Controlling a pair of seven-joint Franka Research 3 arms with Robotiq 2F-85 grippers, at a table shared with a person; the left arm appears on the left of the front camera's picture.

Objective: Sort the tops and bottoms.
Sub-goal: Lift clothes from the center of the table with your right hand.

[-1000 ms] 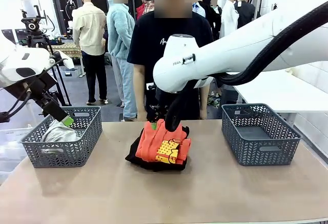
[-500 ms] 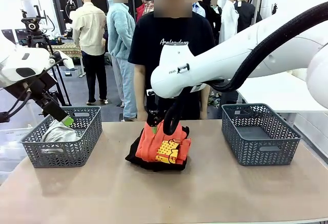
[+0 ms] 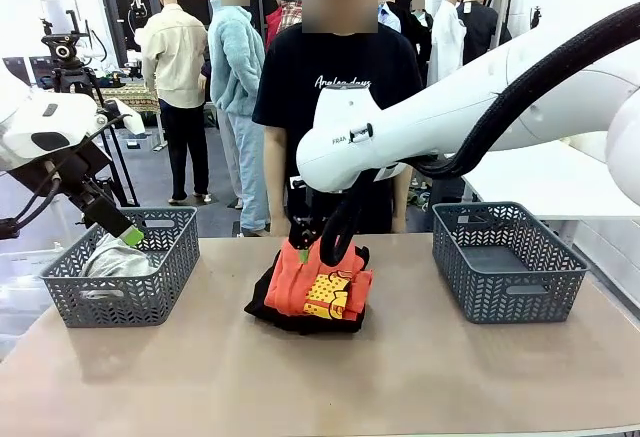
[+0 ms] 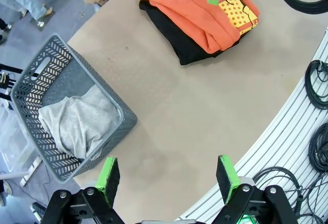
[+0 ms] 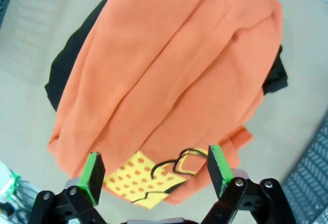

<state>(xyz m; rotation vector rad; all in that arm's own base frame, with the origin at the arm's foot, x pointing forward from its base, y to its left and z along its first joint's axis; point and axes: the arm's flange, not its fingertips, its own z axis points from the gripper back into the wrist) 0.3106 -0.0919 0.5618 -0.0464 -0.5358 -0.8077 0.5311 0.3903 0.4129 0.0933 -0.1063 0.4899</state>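
A bright orange top [image 3: 315, 279] with a yellow print lies folded on a black bottom [image 3: 262, 302] at the table's middle. My right gripper [image 3: 312, 249] hangs just over the orange top. In the right wrist view it [image 5: 155, 166] stands open, its pads either side of the yellow print on the orange top [image 5: 169, 70], with the black bottom [image 5: 64, 75] showing underneath. A pale grey-white top [image 4: 79, 124] lies in the left basket [image 4: 31, 80]. My left gripper [image 4: 166, 175] is open and holds nothing; it [image 3: 128, 234] hovers beside that basket [image 3: 120, 302].
A grey basket [image 3: 505, 257] with nothing in it stands at the right. A person in a black T-shirt [image 3: 335, 87] stands at the far edge behind the pile. Bare tabletop [image 3: 330, 377] lies in front of the garments. Cables [image 4: 315, 80] hang beyond the table's edge.
My right arm's wrist has shifted slightly down over the orange top. The garments and my left arm have stayed put.
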